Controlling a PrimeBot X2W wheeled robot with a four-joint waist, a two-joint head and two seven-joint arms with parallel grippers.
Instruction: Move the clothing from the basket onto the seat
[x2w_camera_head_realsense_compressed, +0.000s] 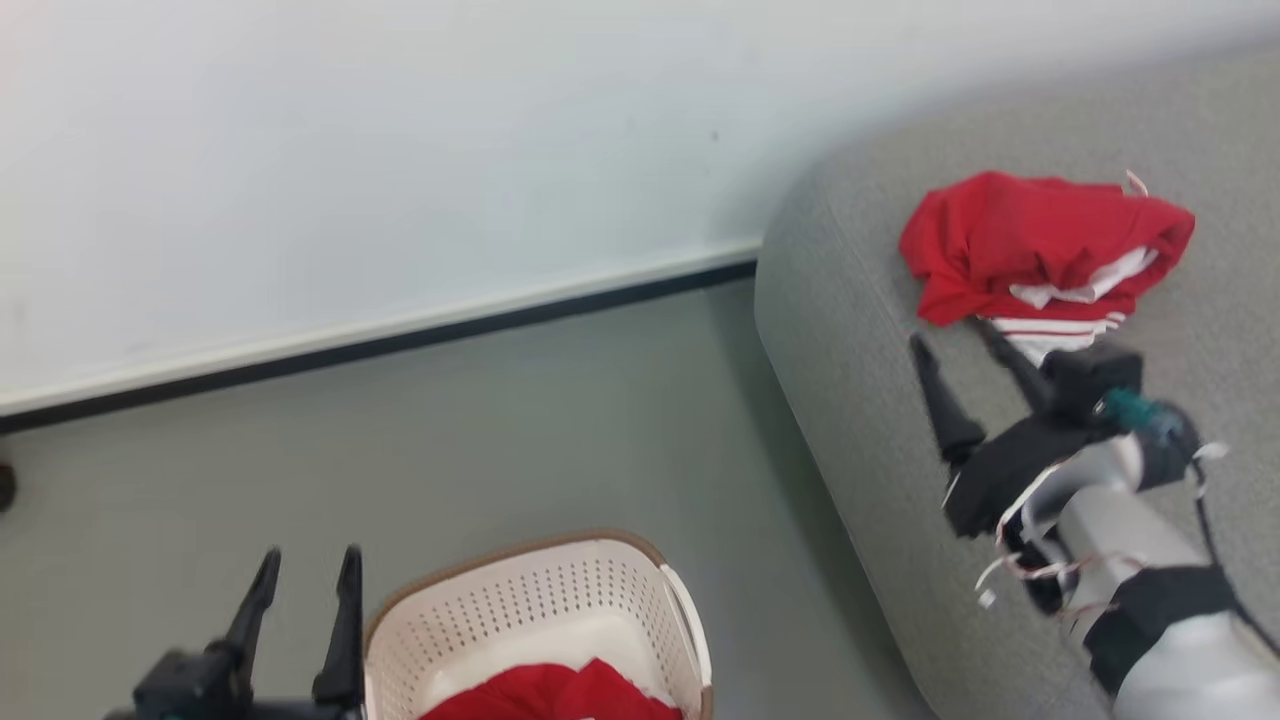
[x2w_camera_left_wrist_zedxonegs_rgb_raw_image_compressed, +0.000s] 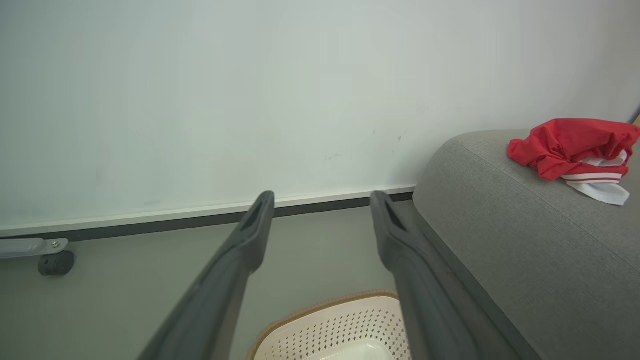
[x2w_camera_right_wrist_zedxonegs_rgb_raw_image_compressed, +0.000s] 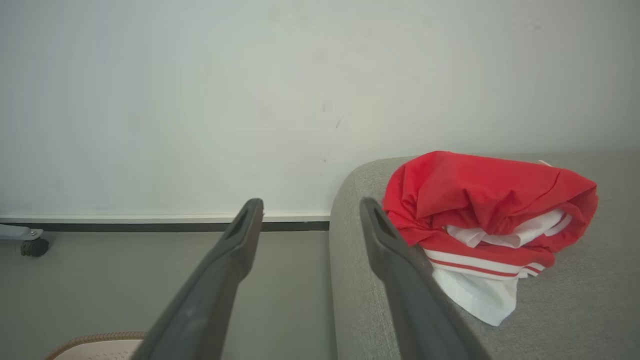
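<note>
While one garment (x2w_camera_head_realsense_compressed: 1040, 240) lies on the seat (x2w_camera_head_realsense_compressed: 850, 330), a second garment (x2w_camera_head_realsense_compressed: 560, 697) waits in the basket (x2w_camera_head_realsense_compressed: 540, 590) – between trips, I'd say
Right gripper (x2w_camera_head_realsense_compressed: 950, 335) hovers over the seat just short of the crumpled red piece, fingers spread wide and gripping nothing, tips aimed at its white striped hem. Left gripper (x2w_camera_head_realsense_compressed: 310, 552) sits low just beside the basket's left rim, fingers apart too, empty. So the drop-off looks finished and the next fetch not yet begun. Next move, by my reading: an arm goes over the brown rim and down to the red fabric deep in the basket, pinches a fold firmly, lifts it clear of the wall, then carries it across to bare seat. Left arm looks the nearer
</note>
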